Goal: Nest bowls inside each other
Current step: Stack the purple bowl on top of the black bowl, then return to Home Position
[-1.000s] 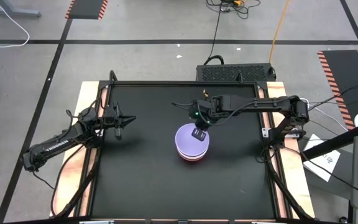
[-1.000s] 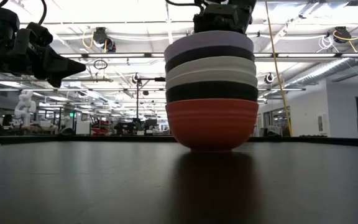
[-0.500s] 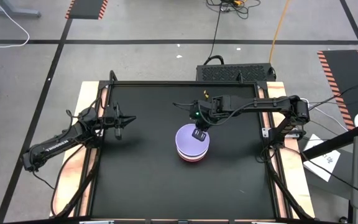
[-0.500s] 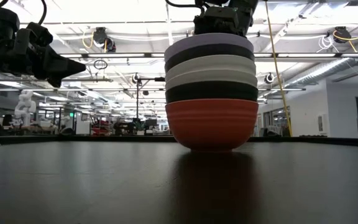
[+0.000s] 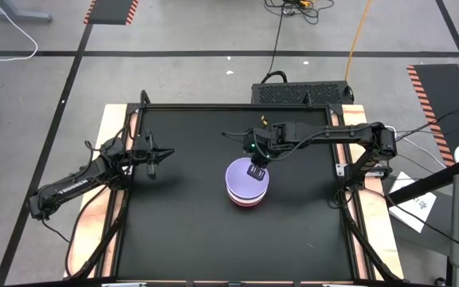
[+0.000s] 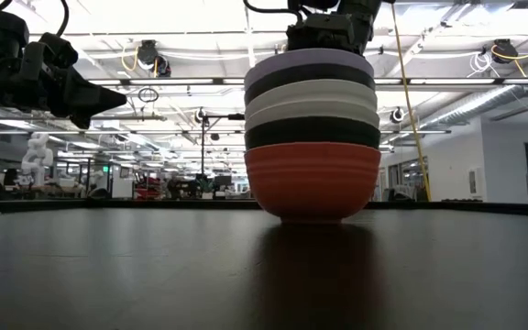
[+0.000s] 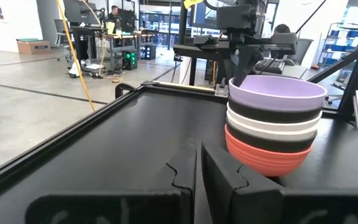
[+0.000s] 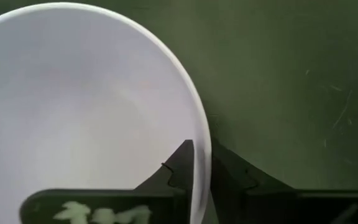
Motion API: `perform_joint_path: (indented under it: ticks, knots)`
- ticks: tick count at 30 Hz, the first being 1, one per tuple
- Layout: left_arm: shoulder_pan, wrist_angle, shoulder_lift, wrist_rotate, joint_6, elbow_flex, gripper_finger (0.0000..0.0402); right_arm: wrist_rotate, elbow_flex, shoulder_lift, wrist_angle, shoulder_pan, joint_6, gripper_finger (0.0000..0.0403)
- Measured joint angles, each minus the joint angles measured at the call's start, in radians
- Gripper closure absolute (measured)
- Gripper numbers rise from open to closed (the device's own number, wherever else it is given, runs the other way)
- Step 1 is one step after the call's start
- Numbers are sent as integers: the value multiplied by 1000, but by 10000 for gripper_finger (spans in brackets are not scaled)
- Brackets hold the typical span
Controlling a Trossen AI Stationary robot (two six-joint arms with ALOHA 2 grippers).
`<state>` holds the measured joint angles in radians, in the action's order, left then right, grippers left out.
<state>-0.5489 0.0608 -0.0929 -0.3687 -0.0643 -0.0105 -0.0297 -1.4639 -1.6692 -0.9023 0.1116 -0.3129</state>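
The bowls [image 6: 312,137] stand nested in one stack near the middle of the tabletop [image 5: 182,223]: red at the bottom, then black, two white, black, and the lavender bowl [image 5: 245,177] on top. The right hand [image 8: 202,168] straddles the lavender rim, nearly closed on it. The left hand [image 5: 151,163] hangs closed and empty near the tabletop's left edge.

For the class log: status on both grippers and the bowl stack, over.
Right gripper astride lavender bowl rim, atop stack. Left gripper shut, parked at table's left. Six bowls nested, red bowl at bottom. Nothing in the way.
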Motion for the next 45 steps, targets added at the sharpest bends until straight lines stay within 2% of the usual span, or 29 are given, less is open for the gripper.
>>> perform_joint_path:
  ticks: [15,23,28,34,39,42,45]
  knots:
    - [0,0,0,0,0,0,376,-24,3,-3,41,-2,3,274]
    - [0,0,0,0,0,0,376,-24,1,7,56,-2,19,242]
    - [0,0,0,0,0,0,376,-24,1,77,61,-2,44,236]
    - [0,0,0,0,-2,0,376,-24,1,238,62,-2,118,236]
    - [0,0,0,0,-5,0,376,-23,1,384,52,-14,206,266]
    - [0,0,0,0,-9,0,376,-24,0,465,51,-22,233,314]
    - [0,0,0,0,-9,0,376,-15,0,538,38,-28,248,378]
